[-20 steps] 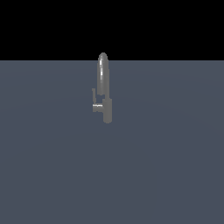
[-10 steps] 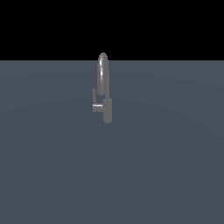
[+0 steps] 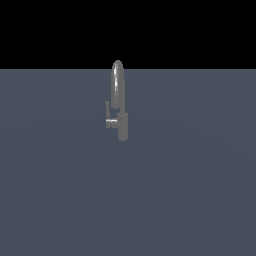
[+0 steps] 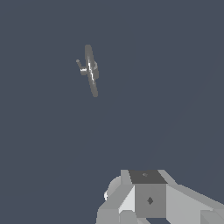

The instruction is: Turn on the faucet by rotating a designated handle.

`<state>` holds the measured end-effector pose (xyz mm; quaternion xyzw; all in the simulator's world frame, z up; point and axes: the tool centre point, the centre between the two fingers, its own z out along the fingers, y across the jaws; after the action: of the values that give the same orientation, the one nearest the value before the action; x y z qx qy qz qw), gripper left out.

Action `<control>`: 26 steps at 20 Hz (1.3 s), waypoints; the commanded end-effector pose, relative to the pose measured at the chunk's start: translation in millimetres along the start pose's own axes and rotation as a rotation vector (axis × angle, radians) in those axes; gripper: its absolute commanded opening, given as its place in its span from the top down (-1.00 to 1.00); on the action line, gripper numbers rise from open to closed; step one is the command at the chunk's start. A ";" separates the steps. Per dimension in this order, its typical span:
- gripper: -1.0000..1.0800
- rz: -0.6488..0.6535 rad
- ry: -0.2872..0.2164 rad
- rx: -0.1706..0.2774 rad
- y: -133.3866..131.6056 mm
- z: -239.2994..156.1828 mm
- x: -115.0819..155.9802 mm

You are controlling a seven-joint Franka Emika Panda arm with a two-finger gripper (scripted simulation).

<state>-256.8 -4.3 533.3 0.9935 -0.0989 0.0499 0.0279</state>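
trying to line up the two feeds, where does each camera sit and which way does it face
Exterior view: off the arm, facing the upright faucet side-on, handle toward its left; no robot shows.
Wrist view: on the wrist, high above, looking down on the faucet; only grey gripper housing shows, fingers out of sight.
Shared: faucet, handle, grey floor.

The exterior view looks level and from some distance across the grey bench [image 3: 128,200], facing the faucet [image 3: 119,102] that stands upright in the middle. The wrist view looks down from high above, well apart from it, with part of the end effector [image 4: 151,199] at its edge. Both views share the faucet [image 4: 91,70] and the bench around it.
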 end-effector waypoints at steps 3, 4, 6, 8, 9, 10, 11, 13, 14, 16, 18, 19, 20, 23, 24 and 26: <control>1.00 0.103 0.090 -0.001 -10.3 -32.7 -2.5; 1.00 0.129 0.113 -0.002 -13.7 -40.6 -3.4; 1.00 0.180 0.159 -0.006 -21.4 -56.1 -5.2; 1.00 0.229 0.203 -0.010 -30.3 -70.5 -7.0; 1.00 0.253 0.225 -0.012 -35.2 -77.2 -7.8; 1.00 0.277 0.247 -0.015 -40.4 -83.6 -8.6; 1.00 0.300 0.268 -0.018 -45.9 -89.7 -9.3; 1.00 0.345 0.310 -0.025 -57.8 -100.7 -10.4; 1.00 0.367 0.330 -0.029 -64.1 -105.6 -10.8; 1.00 0.409 0.369 -0.038 -77.6 -114.1 -10.9; 1.00 0.449 0.407 -0.048 -92.0 -120.8 -10.3; 1.00 0.468 0.425 -0.053 -99.6 -123.5 -9.6; 1.00 0.487 0.443 -0.059 -107.3 -125.7 -8.6; 1.00 0.542 0.493 -0.078 -131.2 -129.1 -4.0; 1.00 0.559 0.509 -0.085 -139.4 -129.2 -1.8; 1.00 0.593 0.539 -0.099 -156.0 -127.8 3.5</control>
<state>-240.7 144.5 654.7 0.8794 -0.3611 0.2996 0.0804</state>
